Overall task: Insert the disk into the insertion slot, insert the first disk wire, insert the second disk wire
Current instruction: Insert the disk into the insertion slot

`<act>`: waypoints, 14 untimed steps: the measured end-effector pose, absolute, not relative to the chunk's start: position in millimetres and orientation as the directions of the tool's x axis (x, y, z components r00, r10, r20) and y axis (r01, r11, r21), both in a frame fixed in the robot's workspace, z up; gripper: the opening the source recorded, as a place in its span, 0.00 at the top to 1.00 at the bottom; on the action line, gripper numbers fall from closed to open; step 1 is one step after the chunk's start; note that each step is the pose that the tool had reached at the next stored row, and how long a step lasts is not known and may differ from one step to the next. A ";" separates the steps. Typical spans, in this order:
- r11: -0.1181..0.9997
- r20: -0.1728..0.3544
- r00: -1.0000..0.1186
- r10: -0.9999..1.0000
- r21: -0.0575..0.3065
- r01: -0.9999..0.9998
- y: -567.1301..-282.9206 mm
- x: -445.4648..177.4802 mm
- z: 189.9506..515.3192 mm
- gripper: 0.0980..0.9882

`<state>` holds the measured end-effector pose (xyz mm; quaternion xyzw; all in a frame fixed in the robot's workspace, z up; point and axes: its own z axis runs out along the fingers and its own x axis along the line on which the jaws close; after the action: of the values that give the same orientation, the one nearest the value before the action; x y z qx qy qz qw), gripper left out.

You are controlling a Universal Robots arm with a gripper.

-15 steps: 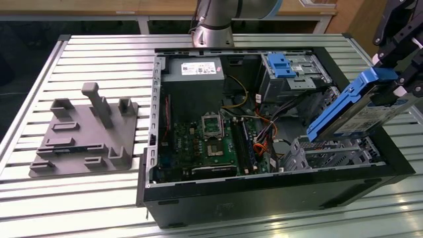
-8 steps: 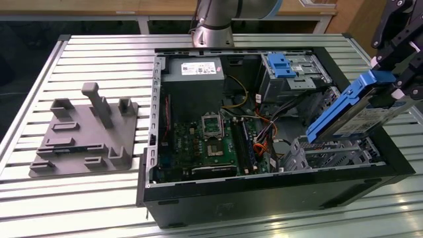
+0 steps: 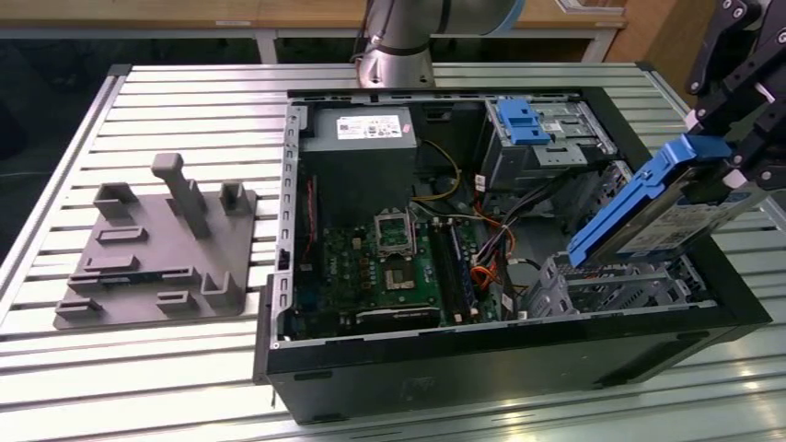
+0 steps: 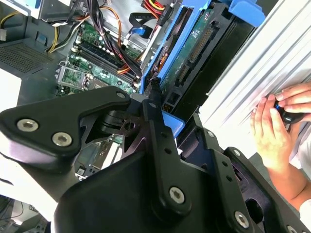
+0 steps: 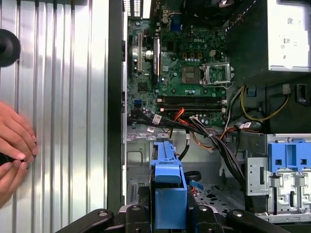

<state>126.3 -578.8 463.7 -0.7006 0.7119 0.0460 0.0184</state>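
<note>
The disk (image 3: 651, 207), a flat drive in a bright blue caddy, hangs tilted with one end down over the case's near corner on the exterior view's right. My gripper (image 3: 724, 180) is shut on its upper end. Just below its lower end sits the insertion slot (image 3: 614, 285), a low silver perforated cage. The disk is above the cage, not in it. In the second wrist view the disk (image 4: 194, 53) runs away from my gripper (image 4: 160, 111); in the first wrist view its blue edge (image 5: 167, 184) stands between the black fingers (image 5: 133, 216). Loose orange and black wires (image 3: 485, 244) lie beside the cage.
The open computer case (image 3: 491, 354) lies on a slatted aluminium table (image 3: 184, 101). Inside are the motherboard (image 3: 393, 267), power supply (image 3: 359, 129) and a taller cage with a blue latch (image 3: 540, 129). A grey fixture (image 3: 154, 249) lies outside. A person's hands (image 4: 272, 131) rest on the table near the case.
</note>
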 end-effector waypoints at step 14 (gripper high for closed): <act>0.014 -0.091 -0.018 -0.996 0.040 -0.999 -576.8 125.3 458.0 0.70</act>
<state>125.3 -576.8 458.0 -0.7005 0.7119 0.0460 0.0184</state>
